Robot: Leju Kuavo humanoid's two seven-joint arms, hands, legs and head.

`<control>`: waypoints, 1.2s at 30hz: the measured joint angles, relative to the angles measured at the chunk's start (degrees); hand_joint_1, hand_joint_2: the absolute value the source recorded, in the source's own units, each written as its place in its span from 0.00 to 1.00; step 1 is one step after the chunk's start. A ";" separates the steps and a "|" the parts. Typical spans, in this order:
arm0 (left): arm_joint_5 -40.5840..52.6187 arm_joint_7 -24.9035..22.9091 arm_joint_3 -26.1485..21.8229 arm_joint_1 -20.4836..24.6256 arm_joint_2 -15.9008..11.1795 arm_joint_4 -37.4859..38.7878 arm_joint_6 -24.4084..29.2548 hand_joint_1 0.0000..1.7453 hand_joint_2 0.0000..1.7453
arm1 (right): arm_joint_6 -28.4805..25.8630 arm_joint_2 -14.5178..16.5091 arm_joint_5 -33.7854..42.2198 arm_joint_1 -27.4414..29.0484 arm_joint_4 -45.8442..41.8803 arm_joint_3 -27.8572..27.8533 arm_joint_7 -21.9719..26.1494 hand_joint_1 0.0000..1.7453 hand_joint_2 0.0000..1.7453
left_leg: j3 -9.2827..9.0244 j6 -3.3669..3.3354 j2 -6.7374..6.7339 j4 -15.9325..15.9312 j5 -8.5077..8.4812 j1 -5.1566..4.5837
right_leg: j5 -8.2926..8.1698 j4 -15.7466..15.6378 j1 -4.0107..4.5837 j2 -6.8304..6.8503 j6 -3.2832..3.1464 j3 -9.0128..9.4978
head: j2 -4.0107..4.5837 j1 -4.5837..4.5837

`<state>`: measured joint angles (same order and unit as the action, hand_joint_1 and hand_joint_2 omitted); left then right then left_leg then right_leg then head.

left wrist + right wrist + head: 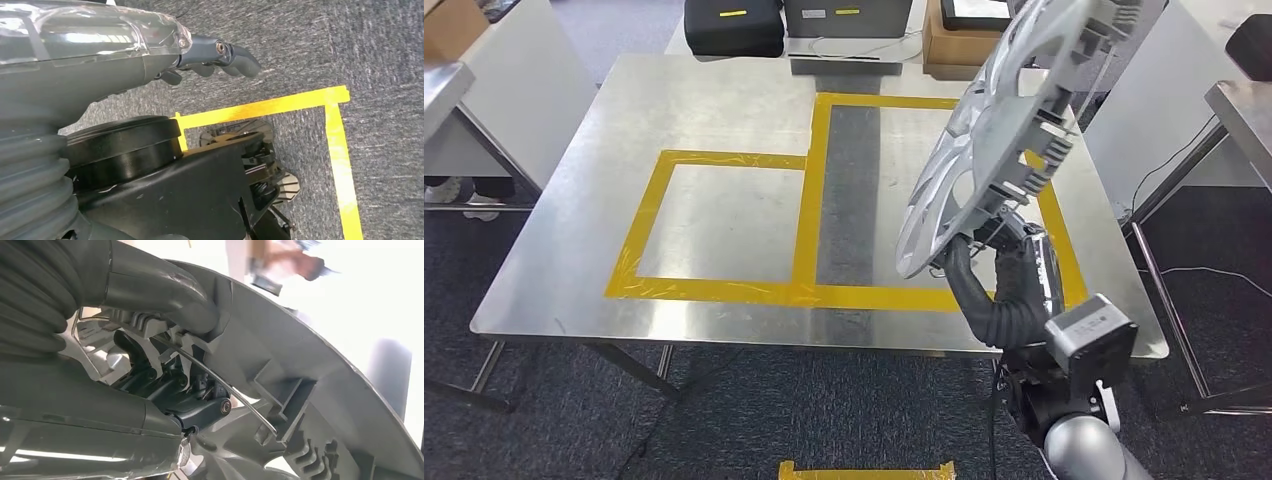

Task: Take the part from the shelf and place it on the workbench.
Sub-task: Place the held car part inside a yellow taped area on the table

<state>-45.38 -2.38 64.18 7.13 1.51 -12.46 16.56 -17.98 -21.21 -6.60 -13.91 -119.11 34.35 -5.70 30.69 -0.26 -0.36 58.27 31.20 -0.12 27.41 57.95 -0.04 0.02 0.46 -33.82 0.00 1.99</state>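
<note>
Part: a silver wheel cover (1004, 130), a broad spoked disc with clips around its back rim, is being held in the air over the right side of the bench (724, 110).
Right hand: the right hand (999, 245) is gripping the cover at its lowest edge; the wrist view is showing the thumb (165, 295) pressing on the rim while the dark fingers (160, 375) are hooking behind it, among the clips and the wire ring.
Left hand: the left hand (215, 57) is hanging beside the body above the carpet, fingers curled together and holding nothing.
Where the cover is: all of the disc is rising up and away from the fingers, toward the far right corner of the bench; none of it is touching the steel.
Facing: the smooth spoked face is looking left and slightly down toward the yellow tape (809, 200) outline; the clipped back is facing right and up.
Long axis: the disc is round, so its widest line is running from the fingers steeply upward and away, tilted rather than upright.
Risk, swing: the grip is sitting on one edge only, so the heavy free part is likely pulling on the fingers; the disc could be pivoting or slipping out.
Risk, landing: lowered at this tilt, the edge nearest the fingers would probably be striking first, and the cover could be flopping over or sliding off the right edge.
</note>
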 joint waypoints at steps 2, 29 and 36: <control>0.58 0.07 0.02 0.01 0.04 0.00 -0.37 0.00 1.00 | 5.44 -1.61 -2.36 -3.76 0.73 0.37 -6.66 1.00 1.00 | 0.01 -0.01 -0.15 0.00 0.00 -0.02 | -0.04 -0.01 -0.04 -0.03 0.05 0.00 | 0.00 -0.01; 4.64 -1.76 1.93 0.38 1.37 0.02 -3.04 0.00 1.00 | 29.71 -10.88 4.23 -43.24 23.34 19.15 -34.08 1.00 1.00 | 0.02 -0.16 -0.35 0.01 -0.07 -0.12 | -0.18 -0.05 -0.13 -0.10 0.14 -0.03 | 0.00 -0.01; 4.07 -1.71 1.94 0.28 1.31 0.03 -3.03 0.00 1.00 | 37.98 -14.14 10.37 -52.27 29.69 24.51 -34.35 1.00 1.00 | 0.06 -0.16 0.14 0.05 -0.09 -0.17 | -0.20 -0.06 -0.17 0.05 0.17 -0.02 | 0.00 -0.02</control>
<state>-41.32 -4.09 66.12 7.41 2.83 -12.43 13.53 20.00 -35.35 3.77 -66.18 -89.42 58.86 -40.05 30.75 -0.42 -0.23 58.31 31.12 -0.28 27.21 57.89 -0.21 0.07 0.63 -33.85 0.00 1.97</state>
